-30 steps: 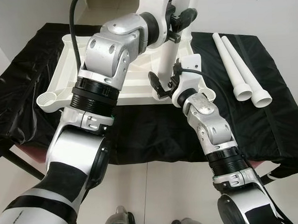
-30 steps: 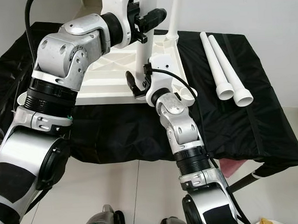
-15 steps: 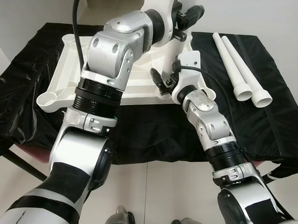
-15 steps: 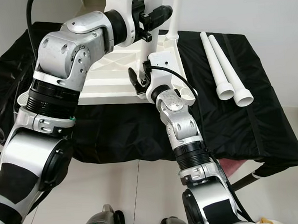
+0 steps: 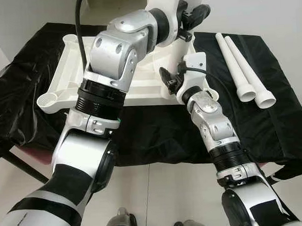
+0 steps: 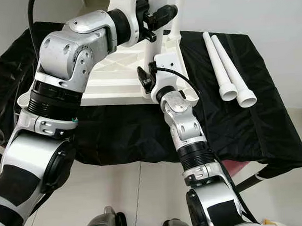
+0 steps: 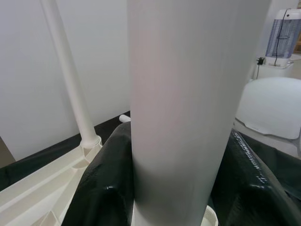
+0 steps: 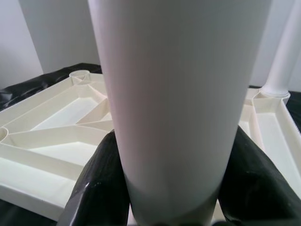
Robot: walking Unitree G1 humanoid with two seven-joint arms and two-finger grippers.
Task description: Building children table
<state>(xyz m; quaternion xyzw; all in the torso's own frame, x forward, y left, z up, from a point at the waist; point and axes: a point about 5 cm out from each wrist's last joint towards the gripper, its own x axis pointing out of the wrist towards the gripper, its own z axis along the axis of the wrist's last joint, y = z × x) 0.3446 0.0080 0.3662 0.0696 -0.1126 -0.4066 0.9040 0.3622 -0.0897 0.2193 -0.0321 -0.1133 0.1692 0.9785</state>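
Observation:
The white tabletop (image 6: 109, 85) lies upside down on a black cloth. An upright white table leg (image 6: 150, 47) stands over its near right part. My left gripper (image 6: 156, 14) is shut on the leg high up, and my right gripper (image 6: 148, 77) is shut on it lower down, close to the tabletop. In the left wrist view the leg (image 7: 188, 117) sits between both black fingers (image 7: 101, 188). The right wrist view shows the leg (image 8: 174, 94) between its fingers (image 8: 249, 179), with the tabletop's ribs (image 8: 61, 132) behind. The leg's lower end is hidden.
Another leg (image 6: 175, 15) stands upright in the far right corner socket. Two loose legs (image 6: 221, 58) lie side by side on the black cloth (image 6: 242, 123) to the right. An open round socket (image 5: 46, 102) sits at the near left corner. Tiled floor lies below.
Both grippers and the upright leg have shifted a little to the right. My right gripper has closed in on the leg's lower part.

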